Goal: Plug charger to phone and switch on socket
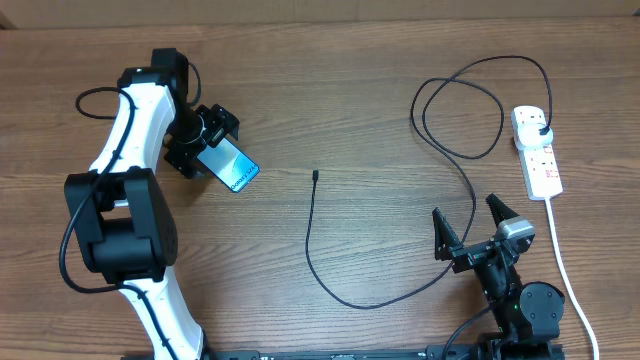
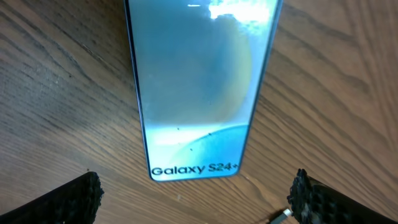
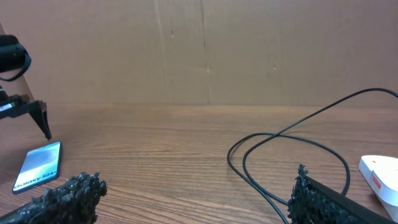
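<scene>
The phone [image 1: 234,167] lies flat on the table, screen lit light blue, with its "Galaxy" text end toward the table's middle. It takes up the upper middle of the left wrist view [image 2: 198,93]. My left gripper [image 1: 203,146] is open and empty, over the phone's upper-left end, its fingers [image 2: 199,199] wide apart. The charger cable [image 1: 370,304] loops across the table. Its connector tip [image 1: 315,176] lies free right of the phone, and its plug [image 1: 541,128] sits in the socket strip [image 1: 537,152]. My right gripper [image 1: 470,226] is open and empty next to the cable, its fingers [image 3: 193,199] apart.
The strip's thick white cord [image 1: 562,262] runs down the right side past the right arm's base. Cable loops [image 3: 292,146] lie ahead of the right gripper, with the strip's end [image 3: 379,177] to its right. A cardboard wall [image 3: 205,50] backs the table.
</scene>
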Controlling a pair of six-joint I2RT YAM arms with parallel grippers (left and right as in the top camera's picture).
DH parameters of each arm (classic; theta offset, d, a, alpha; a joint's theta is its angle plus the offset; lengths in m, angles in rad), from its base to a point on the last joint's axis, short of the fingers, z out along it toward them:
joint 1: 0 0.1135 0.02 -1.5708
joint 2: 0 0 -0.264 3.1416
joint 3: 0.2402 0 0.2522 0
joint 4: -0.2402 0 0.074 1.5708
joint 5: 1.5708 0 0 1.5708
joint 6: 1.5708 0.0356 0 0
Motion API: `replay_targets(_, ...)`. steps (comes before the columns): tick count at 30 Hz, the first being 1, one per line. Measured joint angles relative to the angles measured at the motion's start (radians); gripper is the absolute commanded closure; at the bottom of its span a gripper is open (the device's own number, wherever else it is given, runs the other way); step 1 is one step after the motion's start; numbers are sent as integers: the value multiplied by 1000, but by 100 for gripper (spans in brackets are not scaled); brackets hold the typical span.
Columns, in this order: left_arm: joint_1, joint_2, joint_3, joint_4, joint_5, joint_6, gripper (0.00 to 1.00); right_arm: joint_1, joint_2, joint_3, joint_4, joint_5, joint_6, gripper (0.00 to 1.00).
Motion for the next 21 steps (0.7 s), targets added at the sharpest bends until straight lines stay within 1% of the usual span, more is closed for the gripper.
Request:
replay_targets(8, -6, 50, 0, 6, -31, 0, 0, 0, 0, 0, 0, 0, 0, 0)
replay_targets(21, -14, 60, 0, 45, -54, 0, 0, 0, 0, 0, 0, 0, -1, 0)
